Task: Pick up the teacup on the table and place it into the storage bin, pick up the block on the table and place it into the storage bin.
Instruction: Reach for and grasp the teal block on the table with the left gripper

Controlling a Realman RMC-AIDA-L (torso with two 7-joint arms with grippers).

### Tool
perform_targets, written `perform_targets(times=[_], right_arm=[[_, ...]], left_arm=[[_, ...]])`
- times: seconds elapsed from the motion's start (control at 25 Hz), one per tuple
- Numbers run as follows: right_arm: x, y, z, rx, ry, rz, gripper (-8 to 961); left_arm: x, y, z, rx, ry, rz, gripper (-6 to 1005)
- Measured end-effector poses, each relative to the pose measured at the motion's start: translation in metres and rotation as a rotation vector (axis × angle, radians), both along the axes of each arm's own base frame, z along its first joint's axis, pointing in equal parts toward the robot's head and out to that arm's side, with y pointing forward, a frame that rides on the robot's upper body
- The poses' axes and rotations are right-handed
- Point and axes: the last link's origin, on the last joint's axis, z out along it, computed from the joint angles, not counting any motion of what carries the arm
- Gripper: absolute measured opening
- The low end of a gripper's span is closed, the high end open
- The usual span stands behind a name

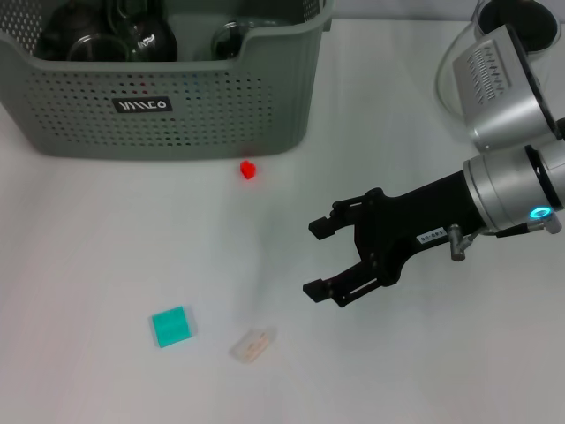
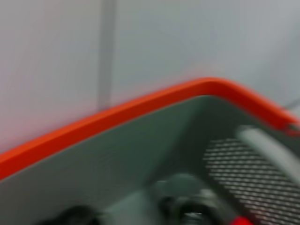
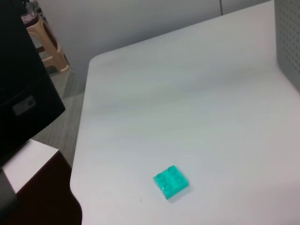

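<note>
The grey-green storage bin (image 1: 159,106) stands at the back left of the white table, and a strip of its perforated wall (image 3: 288,42) shows in the right wrist view. Dark rounded glass pieces (image 1: 132,35) that look like teacups lie inside it; no teacup shows on the table. A small red block (image 1: 248,169) sits just in front of the bin. A teal block (image 1: 170,326) (image 3: 171,182) lies near the front, with a clear block (image 1: 253,344) beside it. My right gripper (image 1: 312,259) hovers open and empty right of centre, fingers pointing left. The left gripper is out of view.
A clear glass vessel with a dark inside (image 1: 521,26) stands at the back right behind my right arm. The right wrist view shows the table's rounded corner (image 3: 91,63), with floor, a stool (image 3: 44,40) and a black object (image 3: 23,93) beyond it. The left wrist view shows a blurred orange-edged grey bin with dark objects inside.
</note>
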Motion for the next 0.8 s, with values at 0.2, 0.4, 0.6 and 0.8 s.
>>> perform_targets(times=[0.2,0.4,0.6,0.8], right_arm=[[0.0,0.004,0.002,0.024,0.007,0.001,944],[0.001,0.007,0.003,0.046,0.011,-0.005,943],[0.002,0.009,0.005,0.055,0.017,-0.019,943],[0.001,0.011,0.005,0.067,0.022,-0.021,943]], left_arm=[[0.024,-0.053,-0.014,-0.311,-0.027,-0.225,459],[0.019,-0.101,-0.055,-0.531,0.073,-0.333,672],[0.014,-0.129,-0.097,-0.66,0.155,-0.345,865],[0.005,-0.138,-0.125,-0.703,0.232,-0.284,960]])
